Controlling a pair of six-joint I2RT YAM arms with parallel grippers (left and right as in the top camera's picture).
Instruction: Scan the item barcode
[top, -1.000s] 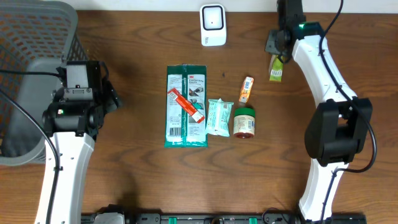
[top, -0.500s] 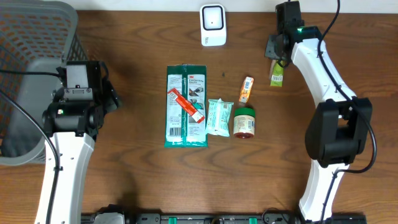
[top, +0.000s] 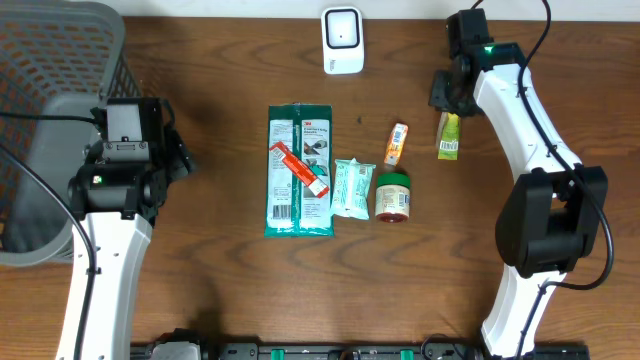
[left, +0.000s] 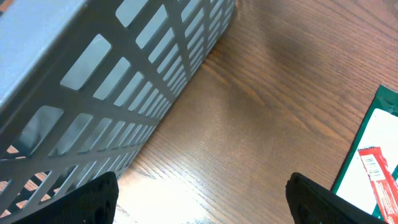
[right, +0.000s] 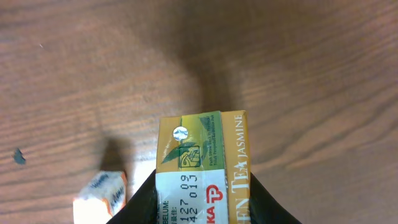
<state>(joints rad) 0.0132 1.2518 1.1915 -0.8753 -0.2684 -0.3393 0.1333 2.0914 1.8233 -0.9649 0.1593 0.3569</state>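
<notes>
Between the jaws of your right gripper (right: 202, 202) sits a green-and-yellow jasmine tea carton (right: 202, 149), pinched at one end, with the brown wooden table (right: 311, 56) behind it. Near those jaws you see a small orange packet (top: 397, 143); well apart from them stands a white barcode scanner (top: 342, 40). Your left gripper (left: 205, 205) has its jaws spread wide, with a grey plastic lattice basket (left: 124, 74) close beside them.
</notes>
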